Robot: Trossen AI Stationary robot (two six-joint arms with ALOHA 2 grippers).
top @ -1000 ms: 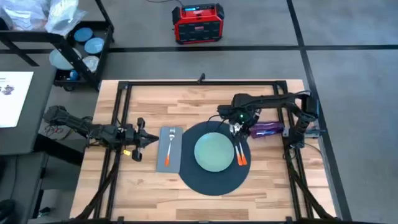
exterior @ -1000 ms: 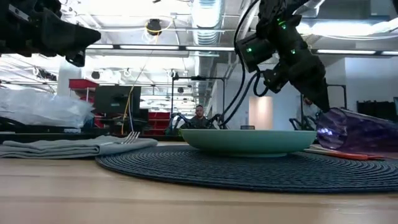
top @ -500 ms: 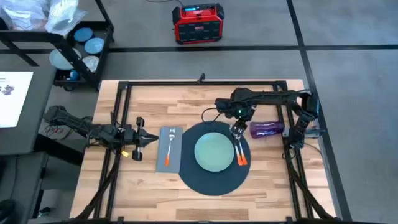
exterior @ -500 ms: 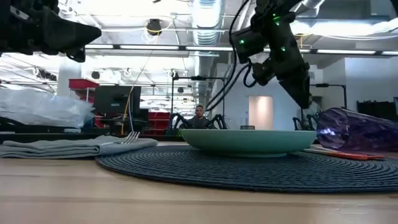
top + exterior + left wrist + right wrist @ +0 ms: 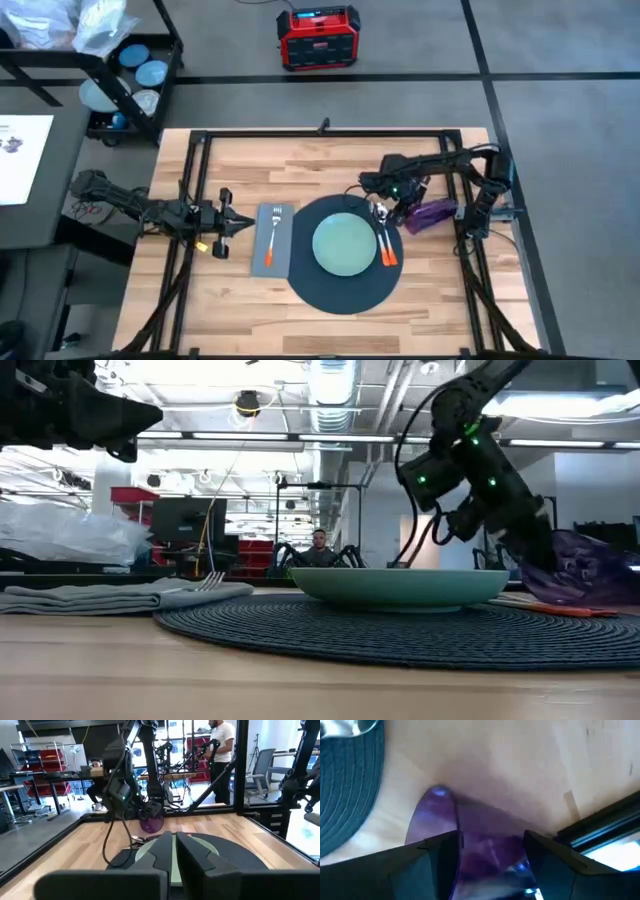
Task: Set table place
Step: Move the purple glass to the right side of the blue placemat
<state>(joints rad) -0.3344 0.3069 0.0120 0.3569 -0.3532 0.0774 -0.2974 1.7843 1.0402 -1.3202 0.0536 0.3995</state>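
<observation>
Grey floor (image 5: 560,60), red shelving (image 5: 135,495)

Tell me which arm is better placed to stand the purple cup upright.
The right. Its gripper is at the fallen purple cup, fingers on either side of it. The left gripper waits beyond the napkin, far from it.

Nothing readable anywhere here, honestly. The white paper sheet (image 5: 22,155) off the tabletop's left edge has dark print on it (way too small to make out), and the red boxy unit (image 5: 317,37) shows no legible label.
</observation>
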